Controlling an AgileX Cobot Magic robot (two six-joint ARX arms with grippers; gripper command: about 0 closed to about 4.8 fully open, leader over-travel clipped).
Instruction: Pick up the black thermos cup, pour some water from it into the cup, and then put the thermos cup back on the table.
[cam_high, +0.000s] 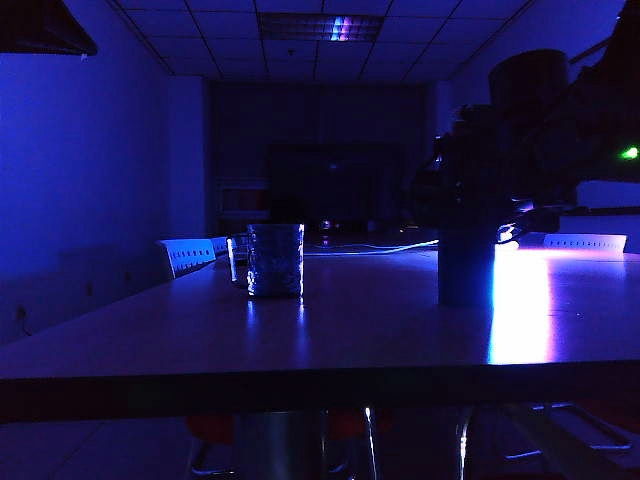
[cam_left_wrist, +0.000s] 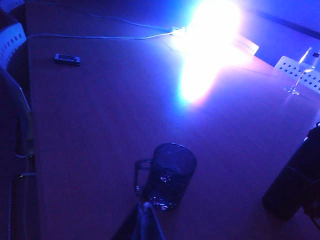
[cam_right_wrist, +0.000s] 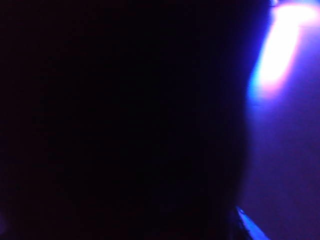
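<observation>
The room is dark and lit by one harsh glare, which is the main hazard here. The thermos (cam_high: 466, 265) stands upright on the bench (cam_high: 360, 340), well to the right of the glass mug (cam_high: 275, 259), and the right arm looms over and around its upper part as a black mass. The right pincer (cam_high: 470, 215) cannot be made out in outline; its wrist camera is almost wholly filled by a dark shape, probably the thermos body close up, and the jaws seem to stand spread as wide as they go, clamped on nothing that can be seen. Closing off-centre could push the slim thermos over, since it is tall and narrow, and its side lid could catch a finger. The left pincer (cam_left_wrist: 145, 220) hangs high up and well to the left of the mug (cam_left_wrist: 170, 175), only its tip in view, so whether it is apart or together cannot be told. A later pour, aimed in this gloom, could miss the mug's mouth.
</observation>
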